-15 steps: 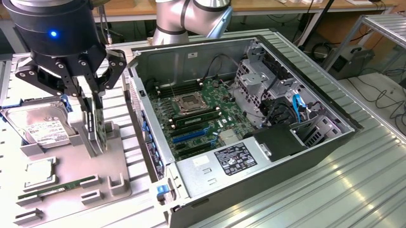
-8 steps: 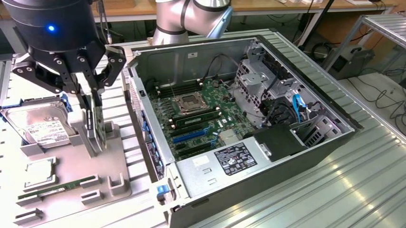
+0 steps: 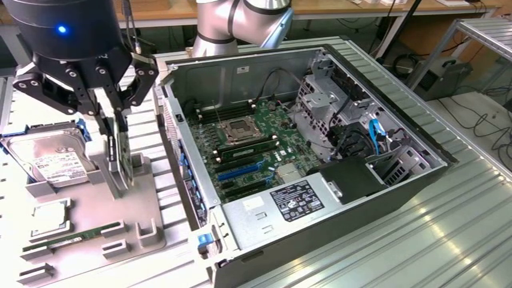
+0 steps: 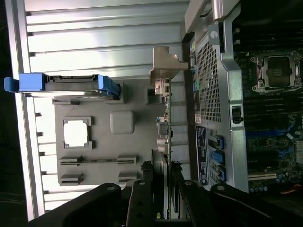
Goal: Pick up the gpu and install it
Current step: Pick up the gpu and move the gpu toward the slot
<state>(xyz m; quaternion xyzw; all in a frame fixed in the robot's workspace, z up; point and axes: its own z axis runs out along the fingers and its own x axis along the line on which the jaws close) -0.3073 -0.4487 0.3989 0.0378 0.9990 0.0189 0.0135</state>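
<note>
One arm, one gripper (image 3: pixel 114 129), and it hung over the grey fixture tray (image 3: pixel 148 207) at the exterior view's left. Three parts were on that tray. There was one hard drive (image 3: pixel 50 157) in a blue carrier, one processor chip (image 3: pixel 48 216) lying flat, and one green RAM stick (image 3: pixel 74 235) in its holders. A fourth, the gpu (image 3: pixel 120 159), was held upright in the gripper, clear of the tray's slot.

The fingers were drawn in narrow, one on each face of the gpu, clamped on its upper edge. From the wrist view the card ran edge-on between them, with its metal bracket (image 4: pixel 163 66) at the far end.

Just beside the tray lay one computer case (image 3: pixel 232 72), on its side with the panel off. Inside it were one green motherboard (image 3: pixel 256 144) with one bare processor socket (image 3: pixel 240 129), one power supply (image 3: pixel 280 204) with a black label, and one blue cable (image 3: pixel 373 135) near the drive cage
</note>
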